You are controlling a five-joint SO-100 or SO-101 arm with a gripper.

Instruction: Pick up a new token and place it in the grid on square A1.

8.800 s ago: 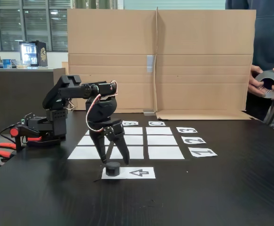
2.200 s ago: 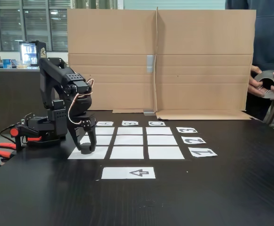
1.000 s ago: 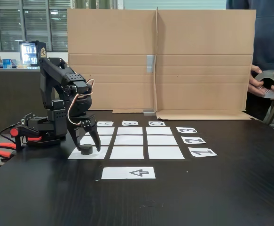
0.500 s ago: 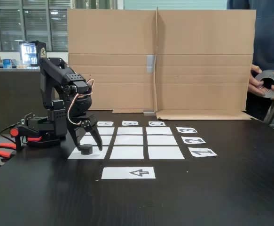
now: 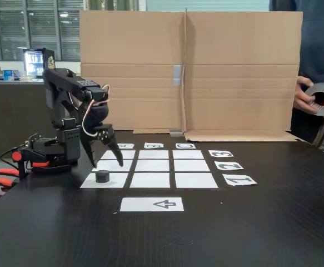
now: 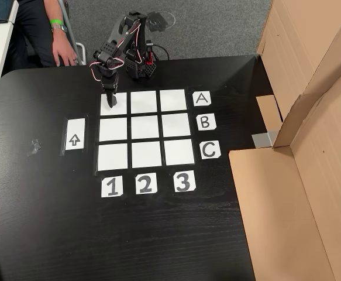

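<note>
Resting on square A1, the grid's corner cell nearest the desk's arm-side edge, the token lies free; the gripper hangs just above, jaws spread

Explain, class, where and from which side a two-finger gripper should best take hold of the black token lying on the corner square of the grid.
Grip the token across its round side wall, coming straight down from above. It is a short squat cylinder lying flat on square A1, so opposite sides probably offer equal purchase, and nothing stands close beside it. The gripper hangs open just above.
</note>
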